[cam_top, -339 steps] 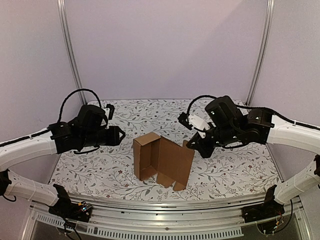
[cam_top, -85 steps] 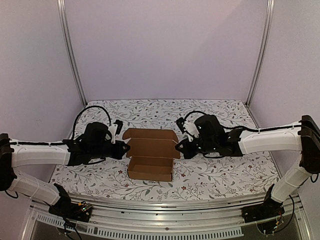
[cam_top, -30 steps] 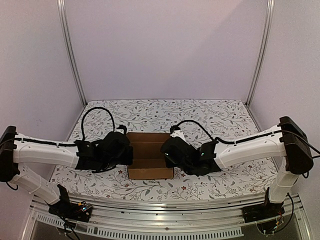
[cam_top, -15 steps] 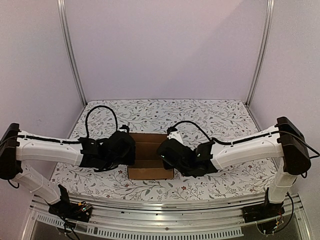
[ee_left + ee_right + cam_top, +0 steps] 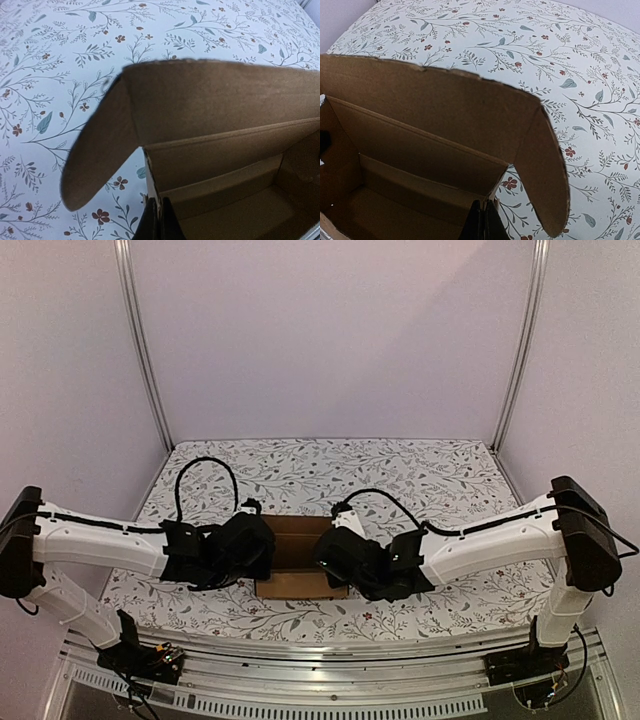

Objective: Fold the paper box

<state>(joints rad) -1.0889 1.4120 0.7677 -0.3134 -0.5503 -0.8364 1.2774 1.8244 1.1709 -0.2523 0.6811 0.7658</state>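
Top external view, with both wrist views. Along the near edge runs an aluminium rail (image 5: 320,680), from which both arms reach inward to the paper box (image 5: 297,585), which sits on the near middle of the floral table covering (image 5: 400,475). The left gripper (image 5: 155,222) and the right gripper (image 5: 482,222) each have their fingers pressed together with no gap, the tips at the rim of the left and right end walls respectively. Whether cardboard lies between the fingers cannot be told. From above, the two wrist heads cover both ends of the box, so only its near wall and middle strip show. The wrist views show an open tray of plain brown cardboard. Its lid panel (image 5: 215,95) is raised behind, with a rounded side flap (image 5: 100,150) turned outward at each end. Farther back stand the frame posts (image 5: 140,340) and the pale wall (image 5: 330,330).
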